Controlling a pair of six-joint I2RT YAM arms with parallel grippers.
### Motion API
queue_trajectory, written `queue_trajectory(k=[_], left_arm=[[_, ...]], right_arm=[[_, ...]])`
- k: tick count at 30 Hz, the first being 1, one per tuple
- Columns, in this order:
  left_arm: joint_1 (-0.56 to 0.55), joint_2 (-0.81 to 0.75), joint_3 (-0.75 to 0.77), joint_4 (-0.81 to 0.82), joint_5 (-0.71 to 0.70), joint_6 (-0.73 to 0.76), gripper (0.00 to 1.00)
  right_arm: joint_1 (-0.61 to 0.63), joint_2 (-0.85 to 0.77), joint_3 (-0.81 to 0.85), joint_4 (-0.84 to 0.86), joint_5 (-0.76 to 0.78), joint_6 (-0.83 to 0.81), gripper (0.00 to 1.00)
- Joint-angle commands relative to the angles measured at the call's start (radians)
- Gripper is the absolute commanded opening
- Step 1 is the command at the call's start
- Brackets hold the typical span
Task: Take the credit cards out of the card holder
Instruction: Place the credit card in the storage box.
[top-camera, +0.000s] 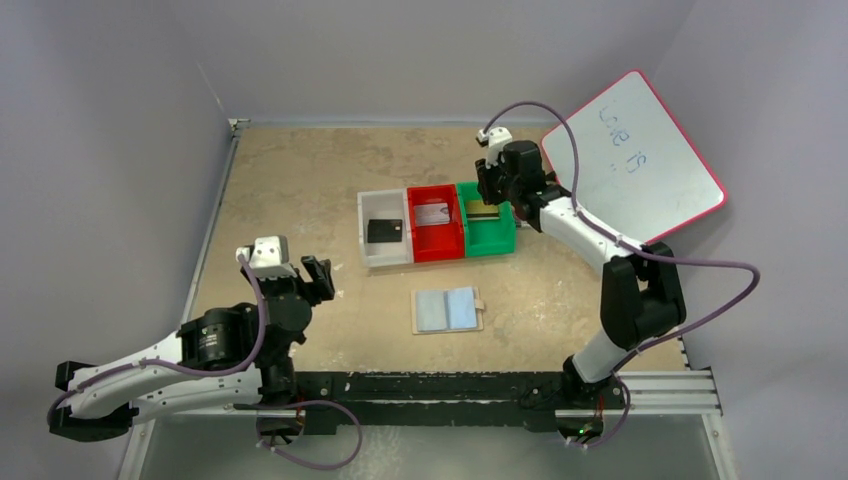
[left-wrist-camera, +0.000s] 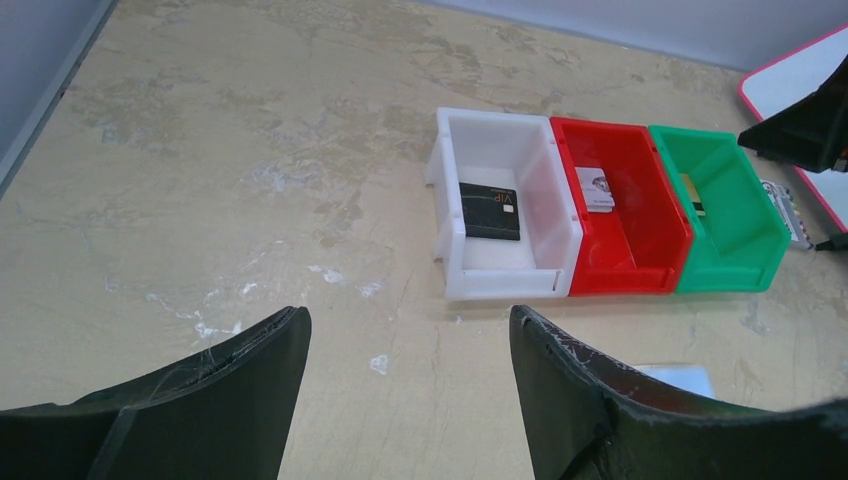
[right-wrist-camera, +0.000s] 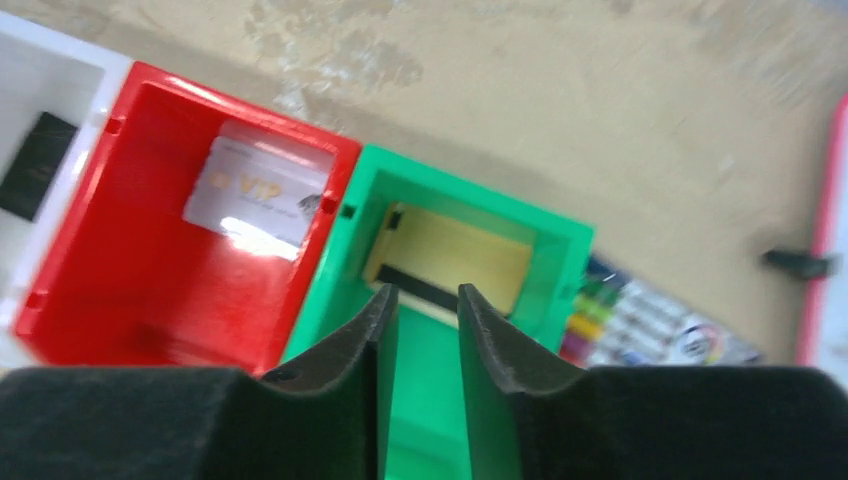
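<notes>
Here one holder (top-camera: 447, 310) lies open on the bench (top-camera: 300, 180), long axis left to right and snap tab pointing right. It is right of the left end effector (left-wrist-camera: 405, 320), which gapes wide and empty. Three cards lie in three bins: black card (top-camera: 385, 230) in white bin (top-camera: 364, 240), white card (top-camera: 432, 213) in red bin (top-camera: 437, 250), gold card (right-wrist-camera: 450, 255) in green bin (right-wrist-camera: 560, 235). The green bin sits beneath the right end effector (right-wrist-camera: 425, 295), whose fingers are narrowly parted and grasp nothing.
</notes>
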Motion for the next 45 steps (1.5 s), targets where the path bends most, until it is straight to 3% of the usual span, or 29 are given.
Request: queue_trajectory(k=[1,8,21,32,45], left_arm=[[-0.007,-0.011,0.025,-0.002,-0.04,-0.02,0.72],[-0.01,-0.011,0.026,-0.004,-0.045,-0.023,0.72],[-0.014,-0.014,0.027,-0.016,-0.05,-0.036,0.72],[-0.019,-0.015,0.028,-0.025,-0.06,-0.049,0.72],[-0.025,-0.022,0.03,-0.036,-0.068,-0.062,0.72]], right_arm=[[0.002,-0.011,-0.054,-0.069,-0.066,0.34,0.27],[0.005,-0.027,-0.172,-0.029,-0.014,0.465,0.24],[0.019,0.15,-0.067,-0.051,0.078,0.45,0.21],[0.075,0.274,0.003,-0.055,0.275,0.47,0.23],[0.077,0.298,-0.008,0.022,0.396,0.524,0.29]])
